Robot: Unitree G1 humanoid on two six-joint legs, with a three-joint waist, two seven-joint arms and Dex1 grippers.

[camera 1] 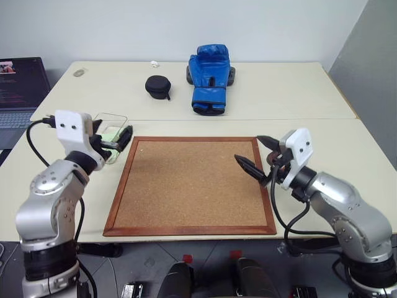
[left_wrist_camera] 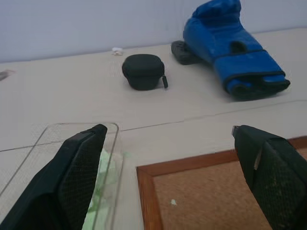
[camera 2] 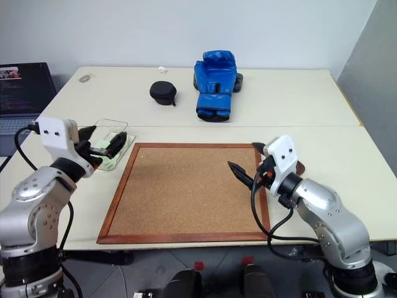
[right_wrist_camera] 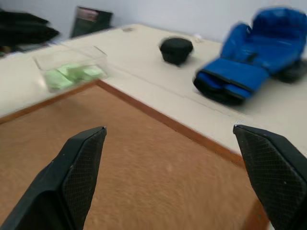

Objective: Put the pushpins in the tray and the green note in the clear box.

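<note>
I see the green note lying inside the clear box, a thin-walled transparent container with rounded corners, just off the left edge of the cork board. The board is a grainy tan sheet in a reddish wooden frame, flat on the smooth cream table. My left gripper hangs at the box with its two black, cross-hatched fingers spread wide, holding nothing. My right gripper sits over the board's right edge, fingers likewise far apart and empty. A sliver of dark reddish-brown behind the right wrist may be the tray (I cannot tell for sure), and I cannot make out any pushpins. Farther back sit a padded blue boxing glove and a small round black pouch. A laptop stands at the far left.
</note>
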